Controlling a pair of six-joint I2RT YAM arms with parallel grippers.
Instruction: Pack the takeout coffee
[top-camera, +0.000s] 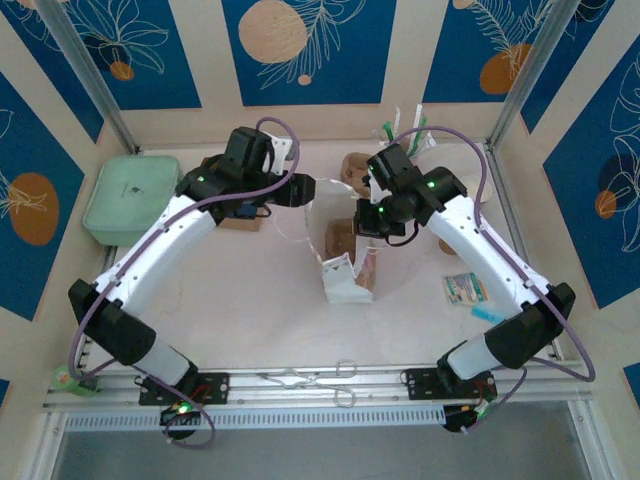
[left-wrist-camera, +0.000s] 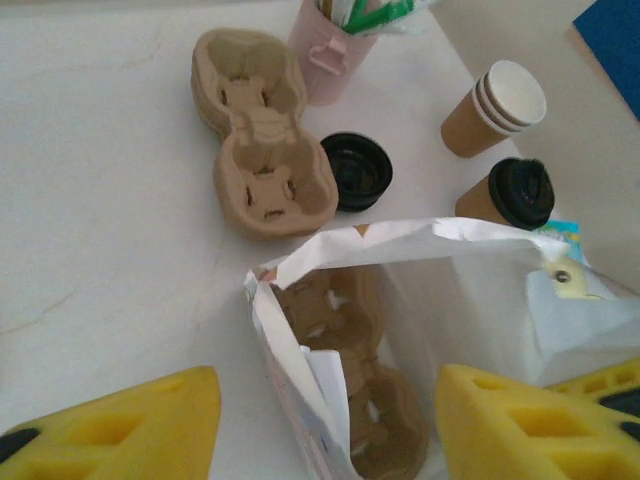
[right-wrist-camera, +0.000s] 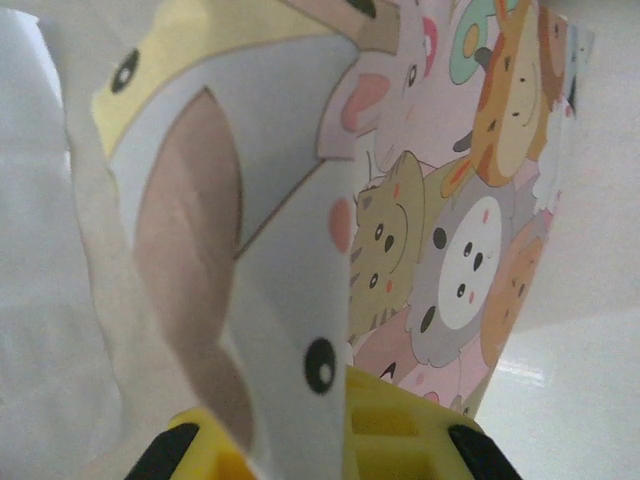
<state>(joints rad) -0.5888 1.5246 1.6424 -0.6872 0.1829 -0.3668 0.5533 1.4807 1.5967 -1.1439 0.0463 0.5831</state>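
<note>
Coffee (left-wrist-camera: 508, 195) means one small kraft-brown paper cup capped with a round black lid. In the left wrist view it stands upright on the white table (left-wrist-camera: 100, 200).

It sits just beyond the far rim of the bag (left-wrist-camera: 470, 290), which hides its foot. The left gripper (left-wrist-camera: 325, 410) hangs over the bag's mouth with its yellow fingers (left-wrist-camera: 130, 425) spread wide, holding nothing. The coffee is ahead of it and off to the right of that view, with the bag between them, well apart from either finger.

The right gripper (right-wrist-camera: 310, 445) is clamped on the bag's wall: in its own view the printed paper (right-wrist-camera: 450, 250), covered in cartoon animals, runs down between its yellow fingers. From above, both grippers meet at the bag (top-camera: 340, 280), left gripper (top-camera: 300, 190) on one side and right gripper (top-camera: 368, 222) on the other.

By count:
- One lidded coffee.
- One stack of open cups (left-wrist-camera: 495, 110), white inside, just behind the coffee; how many are in the stack is hard to tell.
- One loose lid (left-wrist-camera: 356, 170), black, lying to the left of the coffee.
- Two carriers: one carrier (left-wrist-camera: 360, 420) lies down inside the bag, and the other carrier (left-wrist-camera: 262, 150) rests on the table touching the loose lid.
- One pink cup (left-wrist-camera: 328, 60) of straws at the far edge.
- One bag.
</note>
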